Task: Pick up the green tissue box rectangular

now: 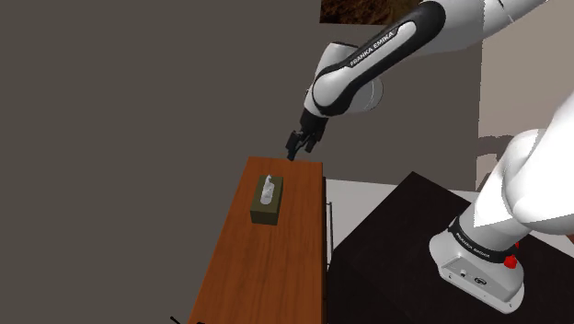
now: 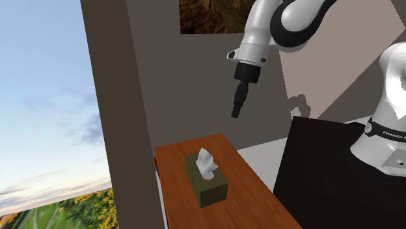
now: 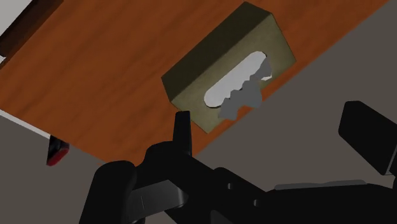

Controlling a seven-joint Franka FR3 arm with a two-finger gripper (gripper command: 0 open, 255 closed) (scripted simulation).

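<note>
**A:** Shoulder view has the gripper point(image 1: 296, 146) hanging above the table's point(image 1: 241, 276) far end. The olive-green tissue box point(image 1: 267, 204) sits on the table, apart from it. Nothing grasped yet!

**B:** Wrist view adds the detail: fingers point(image 3: 182, 133) spread wide, empty. Descent, closing and lift all remain.

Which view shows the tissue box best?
Wrist view: the tissue box is closest, its top slot and white tissue plain. Shoulder view shows it far off on the table; second exterior view shows its side and raised tissue.
</note>
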